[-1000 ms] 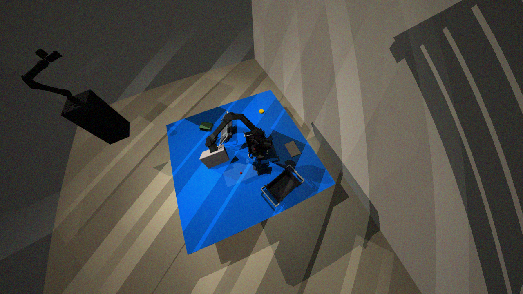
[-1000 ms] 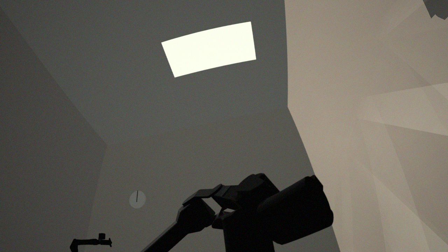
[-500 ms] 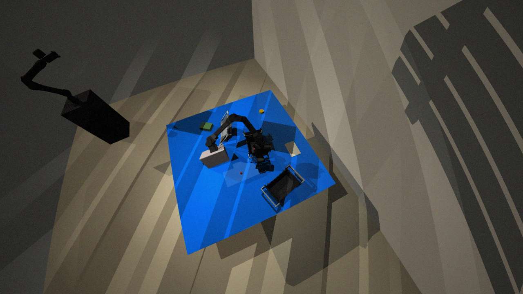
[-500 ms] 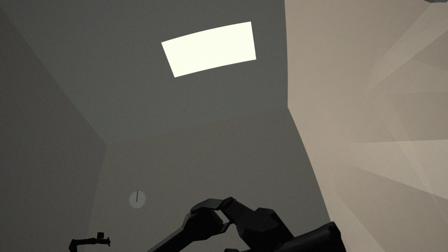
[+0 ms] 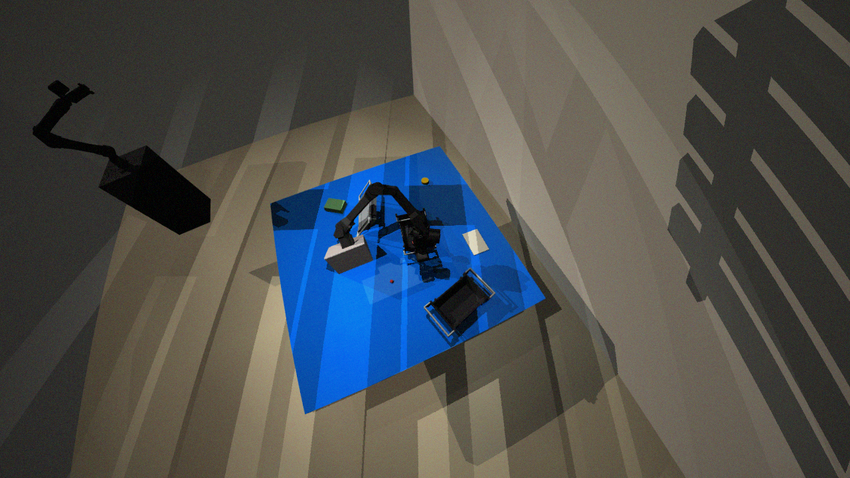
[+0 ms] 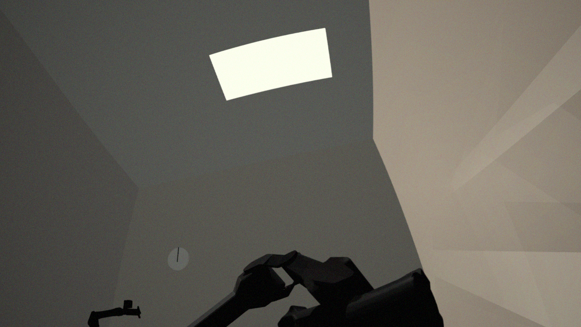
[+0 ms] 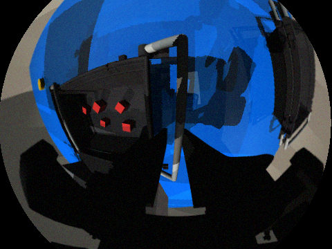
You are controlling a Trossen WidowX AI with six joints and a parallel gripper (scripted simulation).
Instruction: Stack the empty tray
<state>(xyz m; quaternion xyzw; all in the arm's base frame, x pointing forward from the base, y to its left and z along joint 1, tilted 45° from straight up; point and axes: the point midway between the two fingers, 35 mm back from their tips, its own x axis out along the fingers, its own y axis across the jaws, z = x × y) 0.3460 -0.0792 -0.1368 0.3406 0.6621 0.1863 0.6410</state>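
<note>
The blue table point(image 5: 344, 350) point(image 7: 138, 34) carries black trays, a green block point(image 5: 335, 205) and a yellow disc point(image 5: 425, 180) point(image 7: 41, 84).

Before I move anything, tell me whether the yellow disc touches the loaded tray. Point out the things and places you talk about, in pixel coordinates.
Apart. The wrist view shows it: a strip of blue mat point(image 5: 347, 326) point(image 7: 254, 138) lies between the yellow disc point(image 5: 425, 180) point(image 7: 41, 84) and the loaded tray point(image 5: 406, 233) point(image 7: 114, 91).

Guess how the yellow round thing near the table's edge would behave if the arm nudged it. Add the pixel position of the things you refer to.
The yellow piece point(image 5: 425, 180) point(image 7: 41, 84) looks squat and round, so it would probably slide rather than tip. Its rounded side suggests it might roll if knocked over.
</note>
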